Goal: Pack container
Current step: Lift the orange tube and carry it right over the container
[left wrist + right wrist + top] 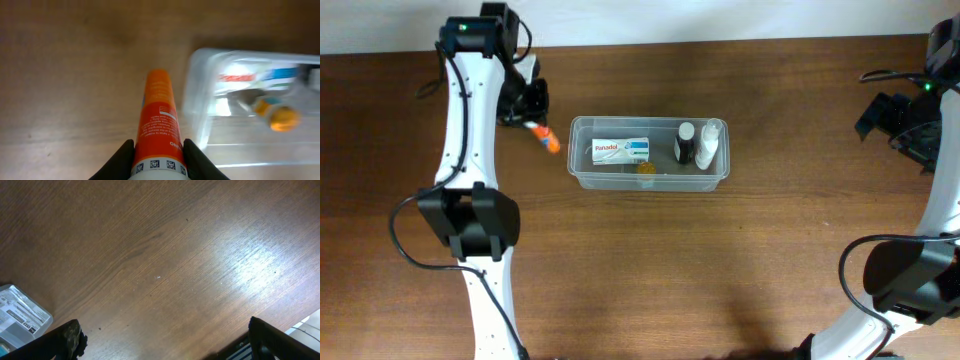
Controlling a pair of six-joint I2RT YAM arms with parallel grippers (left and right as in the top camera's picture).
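The container (576,152) is a clear rectangular tub at the table's middle. It holds a white Panadol box (621,151), a dark bottle (685,143), a pale bottle (710,145) and a small yellow-capped bottle (646,170). My left gripper (532,122) sits just left of the tub, shut on an orange tube (548,140). In the left wrist view the orange tube (159,120) fills the left gripper (159,161), and the container's wall (197,105) stands to its right. My right gripper (170,347) hangs open over bare wood at the far right, holding nothing.
The brown wooden table runs to a white wall at the back. The right gripper (892,118) is far from the tub, whose corner (20,315) shows at the right wrist view's left edge. Both arms' bases stand at the front.
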